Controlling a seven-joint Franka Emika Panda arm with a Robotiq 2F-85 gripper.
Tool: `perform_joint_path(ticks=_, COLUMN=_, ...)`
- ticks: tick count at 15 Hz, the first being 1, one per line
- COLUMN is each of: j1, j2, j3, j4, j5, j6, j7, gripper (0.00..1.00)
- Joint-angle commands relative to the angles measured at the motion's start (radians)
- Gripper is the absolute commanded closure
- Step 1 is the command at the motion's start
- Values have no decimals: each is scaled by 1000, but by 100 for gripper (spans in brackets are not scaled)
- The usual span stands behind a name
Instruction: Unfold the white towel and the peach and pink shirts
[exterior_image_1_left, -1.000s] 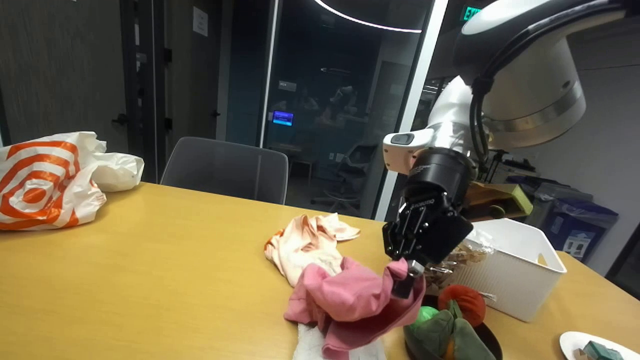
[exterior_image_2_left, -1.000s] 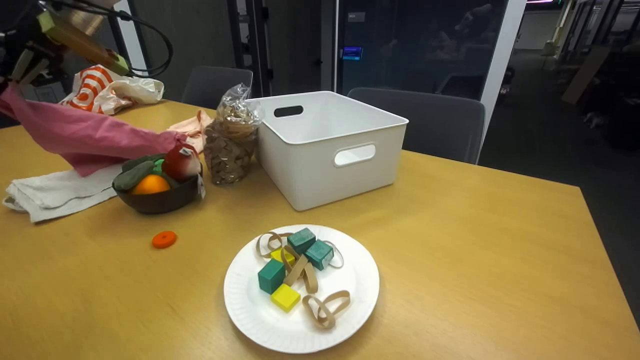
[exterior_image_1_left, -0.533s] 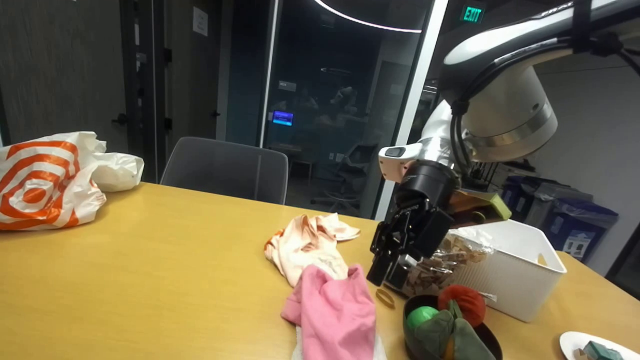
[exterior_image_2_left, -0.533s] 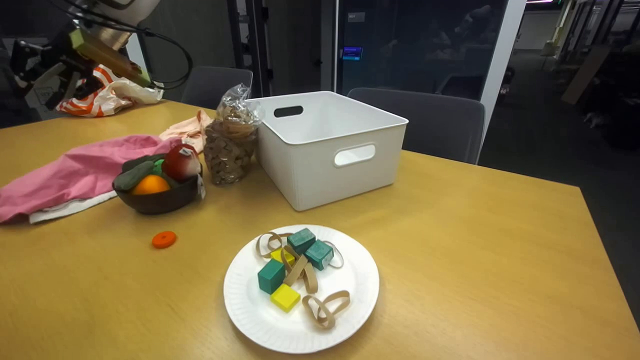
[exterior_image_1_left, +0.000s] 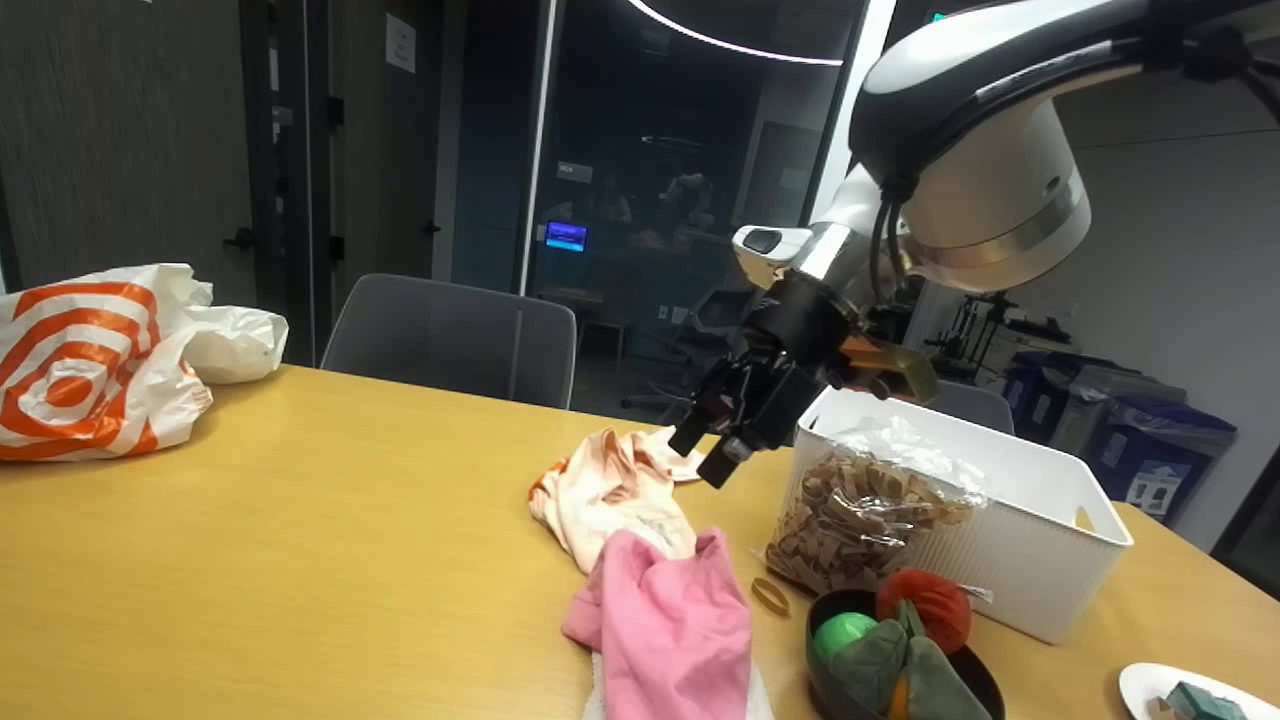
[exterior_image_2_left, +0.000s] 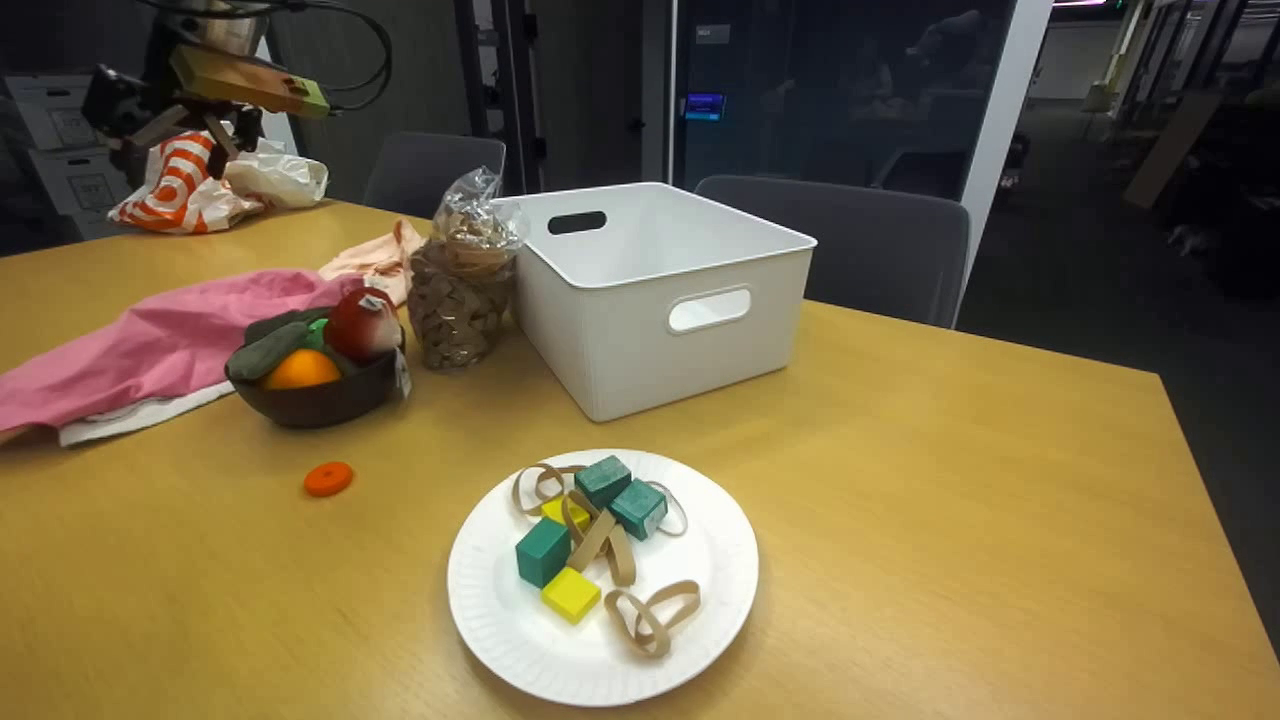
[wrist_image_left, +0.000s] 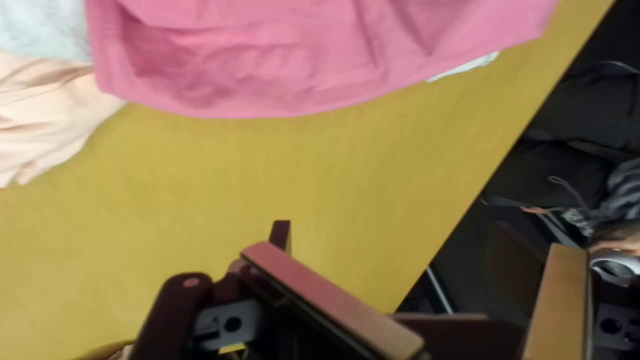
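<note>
Your gripper (exterior_image_1_left: 702, 455) hangs above the table (exterior_image_1_left: 300, 560), fingers (wrist_image_left: 330, 296) spread wide; pink shirt (exterior_image_1_left: 670, 620) lies over the white towel (exterior_image_2_left: 147, 412), one end touching the peach shirt (exterior_image_1_left: 615, 495).

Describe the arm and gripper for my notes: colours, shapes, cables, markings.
The arm is mostly white and rounded, with silver bands and black cables running along it. The gripper is black and two-fingered; its pads look pink to tan in the wrist view. Beside it sits an orange-brown box with yellow-green ends. Any lettering is too small to read.
</note>
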Motion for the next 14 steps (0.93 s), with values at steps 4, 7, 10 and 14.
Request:
perform_joint_path(ticks=4, j1=55, j2=171, j3=58, j4=41, j5=-133, j6=546, j7=42, gripper=0)
perform_joint_path(ticks=7, j1=82, j2=265, j3=63, j4=59, j5=-280, j6=790, j7=99, gripper=0)
perform_joint_path(ticks=10, j1=137, j2=340, j3=-10, j4=102, j5=-541, j6=933, j7=232, gripper=0)
perform_joint_path(ticks=14, j1=336, j2=412, j3=-296, j4=228, j5=-833, j6=961, j7=465, gripper=0)
